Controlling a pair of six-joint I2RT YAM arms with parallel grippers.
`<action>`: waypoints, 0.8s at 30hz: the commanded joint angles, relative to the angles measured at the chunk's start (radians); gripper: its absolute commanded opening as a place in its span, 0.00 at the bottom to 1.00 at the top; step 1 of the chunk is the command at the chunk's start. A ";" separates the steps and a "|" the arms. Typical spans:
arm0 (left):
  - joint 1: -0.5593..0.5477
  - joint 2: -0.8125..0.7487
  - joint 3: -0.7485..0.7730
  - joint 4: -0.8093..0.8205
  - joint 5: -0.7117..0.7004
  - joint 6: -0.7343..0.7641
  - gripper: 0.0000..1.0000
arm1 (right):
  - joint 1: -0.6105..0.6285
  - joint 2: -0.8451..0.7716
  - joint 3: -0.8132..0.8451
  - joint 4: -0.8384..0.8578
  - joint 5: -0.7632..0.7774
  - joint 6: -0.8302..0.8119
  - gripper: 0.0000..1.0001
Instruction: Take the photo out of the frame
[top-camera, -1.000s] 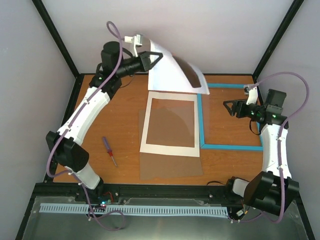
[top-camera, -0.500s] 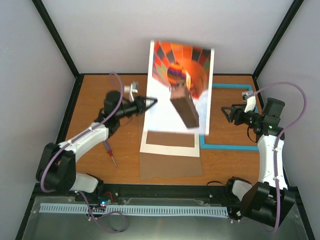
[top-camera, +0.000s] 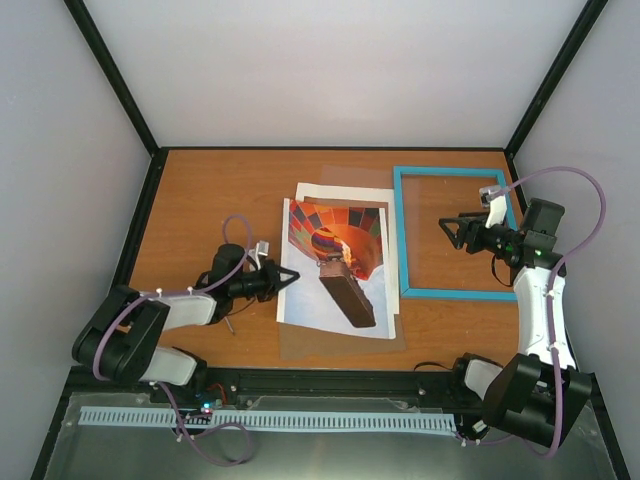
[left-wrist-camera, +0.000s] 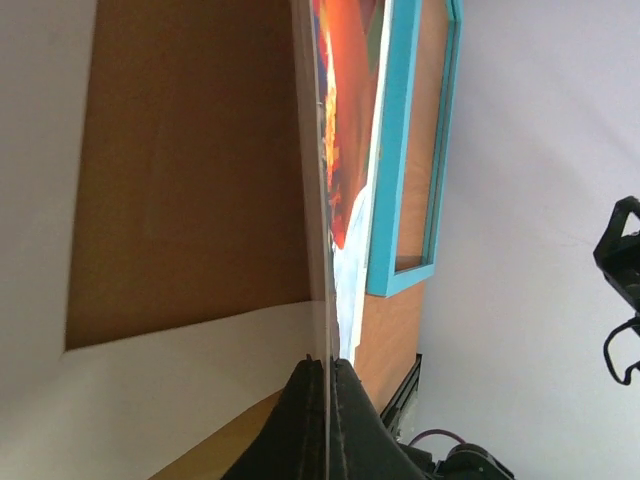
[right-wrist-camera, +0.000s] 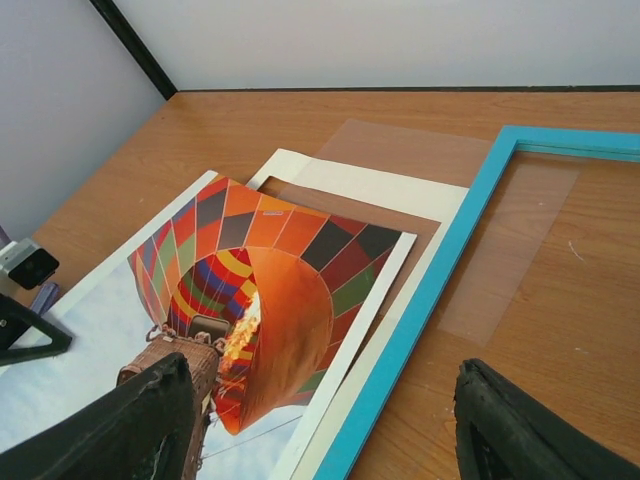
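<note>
The photo (top-camera: 335, 265) of a striped hot-air balloon lies face up at the table's middle, on top of the white mat (top-camera: 345, 192) and the brown backing board (top-camera: 340, 340). My left gripper (top-camera: 290, 280) is shut on the photo's left edge. In the left wrist view that edge (left-wrist-camera: 345, 150) runs straight out from between the closed fingers (left-wrist-camera: 300, 420). The turquoise frame (top-camera: 400, 240) lies flat to the right, with table and part of a clear sheet showing through it. My right gripper (top-camera: 455, 228) hovers open over the frame's inside, holding nothing. Its view shows the photo (right-wrist-camera: 250, 300) and the frame's rail (right-wrist-camera: 440, 290) below it.
A clear sheet (right-wrist-camera: 510, 250) lies partly inside the frame and partly beyond the mat (right-wrist-camera: 370, 190). A screwdriver (top-camera: 229, 323) pokes out from under my left arm. Black enclosure rails (top-camera: 300, 378) border the table.
My left arm has swung the photo down from the back of the table and laid it face up over the mat, drawing back towards the near edge. The right gripper has barely moved.
</note>
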 joint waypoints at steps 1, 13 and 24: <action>-0.005 -0.065 -0.043 0.012 -0.034 0.036 0.01 | 0.000 0.007 -0.010 0.016 -0.025 -0.016 0.69; -0.092 -0.242 -0.080 -0.155 -0.206 0.053 0.01 | 0.029 0.017 -0.013 0.020 -0.014 -0.018 0.69; -0.092 -0.283 -0.018 -0.425 -0.306 0.184 0.15 | 0.040 0.019 -0.011 0.019 -0.014 -0.026 0.69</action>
